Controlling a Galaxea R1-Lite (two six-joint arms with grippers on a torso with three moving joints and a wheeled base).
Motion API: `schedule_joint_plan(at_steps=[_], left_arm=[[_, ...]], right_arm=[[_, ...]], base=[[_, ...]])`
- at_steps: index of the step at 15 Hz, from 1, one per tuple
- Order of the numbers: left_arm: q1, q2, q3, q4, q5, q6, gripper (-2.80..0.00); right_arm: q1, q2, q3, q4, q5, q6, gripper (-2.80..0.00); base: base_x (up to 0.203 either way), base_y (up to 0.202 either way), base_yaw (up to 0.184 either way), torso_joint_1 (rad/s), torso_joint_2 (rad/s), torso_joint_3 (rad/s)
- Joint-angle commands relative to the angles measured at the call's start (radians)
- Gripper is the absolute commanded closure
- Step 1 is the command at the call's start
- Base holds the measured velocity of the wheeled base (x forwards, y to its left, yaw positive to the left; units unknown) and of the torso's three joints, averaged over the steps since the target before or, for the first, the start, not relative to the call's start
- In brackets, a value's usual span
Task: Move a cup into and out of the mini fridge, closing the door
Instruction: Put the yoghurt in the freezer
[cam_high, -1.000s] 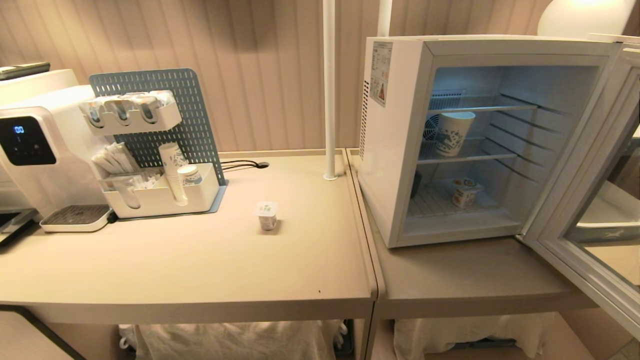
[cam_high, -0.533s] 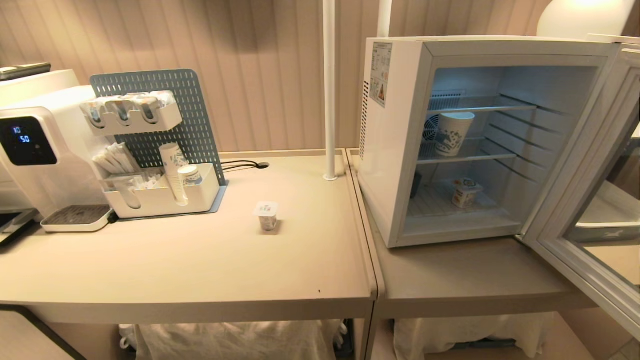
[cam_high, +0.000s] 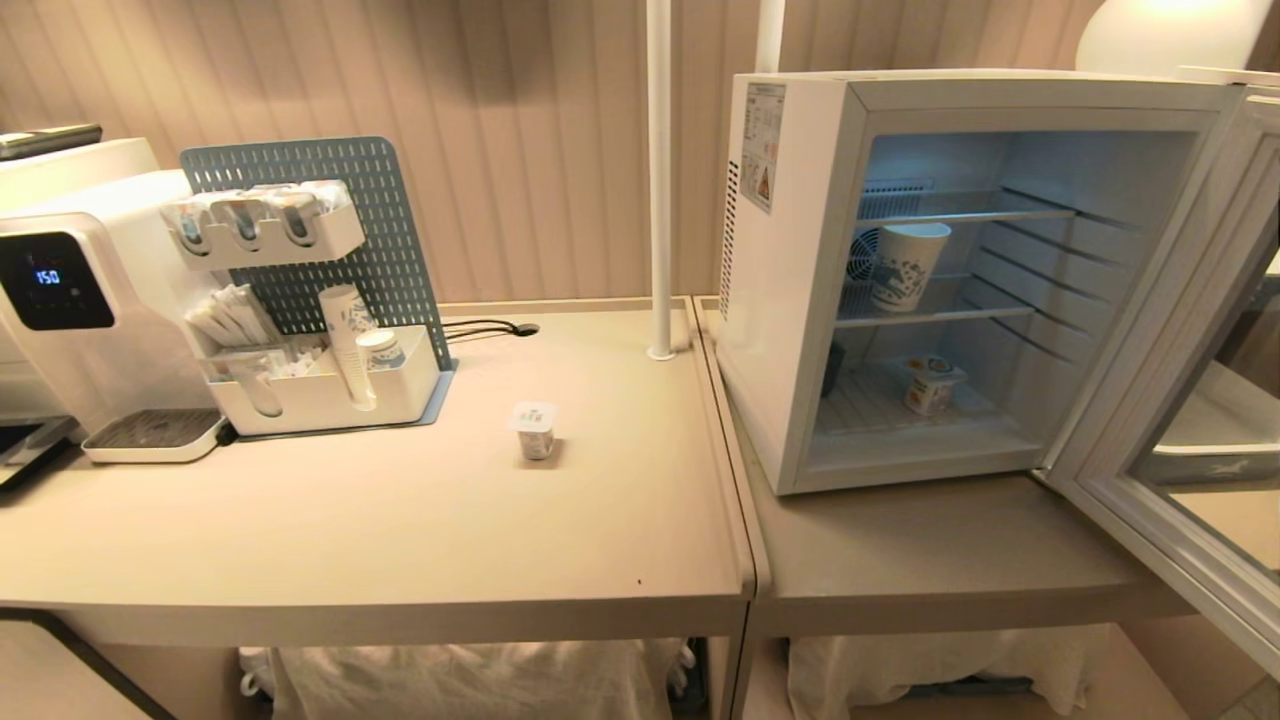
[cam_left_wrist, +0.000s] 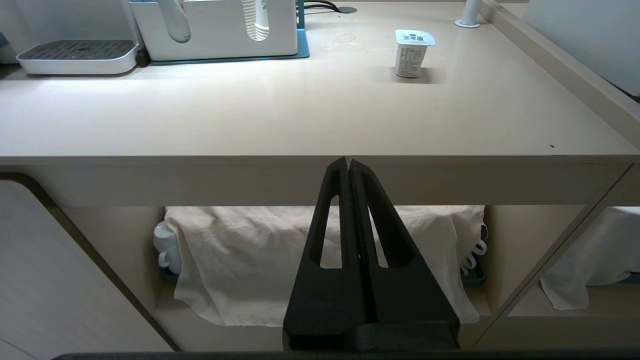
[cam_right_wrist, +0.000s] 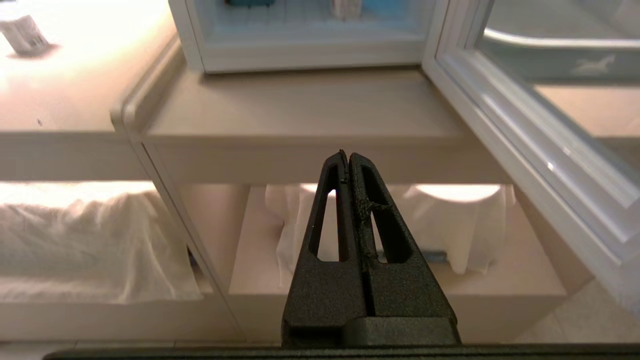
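**Head view: fridge open, both arms low**

Head view shows the mini fridge (cam_high: 790, 300) with its door (cam_high: 1180, 420) swung wide and a patterned paper cup (cam_high: 905, 265) on the middle shelf. Left gripper (cam_left_wrist: 349, 165) and right gripper (cam_right_wrist: 348, 157) are pressed closed, empty, below the table edge. A rising right arm could clip the door's lower frame. Side sticker text is unreadable; the water dispenser (cam_high: 60, 290) display reads "150".

Water dispenser (cam_high: 70, 300), pegboard organizer (cam_high: 310, 290)
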Motion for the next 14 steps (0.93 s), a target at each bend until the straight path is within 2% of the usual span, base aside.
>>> schedule_joint_plan(at_steps=[1, 8, 14], left_arm=[[0.0, 0.0, 0.002, 0.0, 0.0, -0.001, 0.0], [0.0, 0.0, 0.002, 0.0, 0.0, -0.001, 0.0], [0.0, 0.0, 0.002, 0.0, -0.001, 0.001, 0.0]], right_arm=[[0.001, 0.002, 0.0, 0.001, 0.001, 0.001, 0.0], [0.001, 0.003, 0.0, 0.0, 0.001, 0.004, 0.0], [0.001, 0.003, 0.0, 0.001, 0.0, 0.007, 0.0]], base=[[-0.097, 0.0, -0.002, 0.004, 0.01, 0.004], [-0.183, 0.0, 0.001, 0.0, 0.0, 0.002], [0.0, -0.01, -0.002, 0.0, 0.0, 0.0]])
